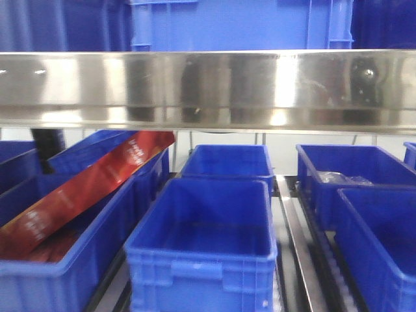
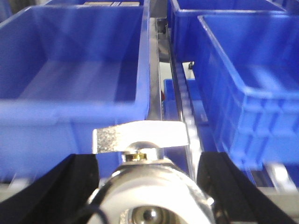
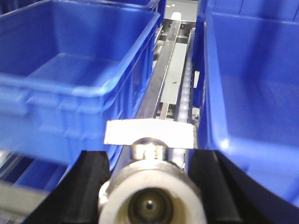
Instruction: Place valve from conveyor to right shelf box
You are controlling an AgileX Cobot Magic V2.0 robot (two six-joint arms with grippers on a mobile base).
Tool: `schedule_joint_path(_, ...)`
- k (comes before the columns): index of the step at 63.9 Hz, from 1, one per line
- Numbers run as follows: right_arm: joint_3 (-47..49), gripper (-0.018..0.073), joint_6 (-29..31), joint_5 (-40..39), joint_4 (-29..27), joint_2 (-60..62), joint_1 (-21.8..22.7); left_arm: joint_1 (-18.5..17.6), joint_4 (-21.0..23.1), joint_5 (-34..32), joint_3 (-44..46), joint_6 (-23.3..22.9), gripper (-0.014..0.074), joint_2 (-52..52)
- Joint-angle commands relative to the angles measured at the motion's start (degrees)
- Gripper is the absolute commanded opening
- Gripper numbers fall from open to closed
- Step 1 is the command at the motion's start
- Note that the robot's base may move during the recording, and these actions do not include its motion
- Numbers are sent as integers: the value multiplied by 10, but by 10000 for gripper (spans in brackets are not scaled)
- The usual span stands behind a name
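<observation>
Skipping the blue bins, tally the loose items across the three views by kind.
Valves: 2, the left valve in the left gripper, the right valve in the right gripper.
Red package: 1 clearly seen, slanting out of a left bin.
Clear plastic bag: 1, in a right rear bin.
Total: 4.
</observation>
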State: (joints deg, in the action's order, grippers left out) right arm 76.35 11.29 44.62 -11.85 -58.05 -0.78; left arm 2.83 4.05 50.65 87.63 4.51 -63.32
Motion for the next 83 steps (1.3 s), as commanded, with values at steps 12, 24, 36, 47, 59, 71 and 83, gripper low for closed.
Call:
schedule_joint_path(12, 7, -153, 4, -31, 1, 3, -1, -3, 4, -38, 8, -3, -111, 8)
schedule_joint_path(24, 7, -153, 4, -31, 1, 3, -1, -3, 4, -38, 8, -3, -111, 8)
schedule_joint_path(36, 7, -153, 4, -31, 1, 3, -1, -3, 4, -38, 8, -3, -111, 8)
schedule_joint_path(47, 7, -153, 4, -31, 1, 3, -1, -3, 4, -38, 8, -3, -111, 8)
schedule_joint_path(59, 7, -153, 4, -31, 1, 3, -1, -3, 4, -38, 8, -3, -111, 8)
schedule_joint_path(71, 7, -153, 4, -31, 1, 3, -1, -3, 4, -38, 8, -3, -111, 8)
schedule_joint_path(83, 7, -153, 4, -31, 1, 3, -1, -3, 4, -38, 8, -3, -111, 8)
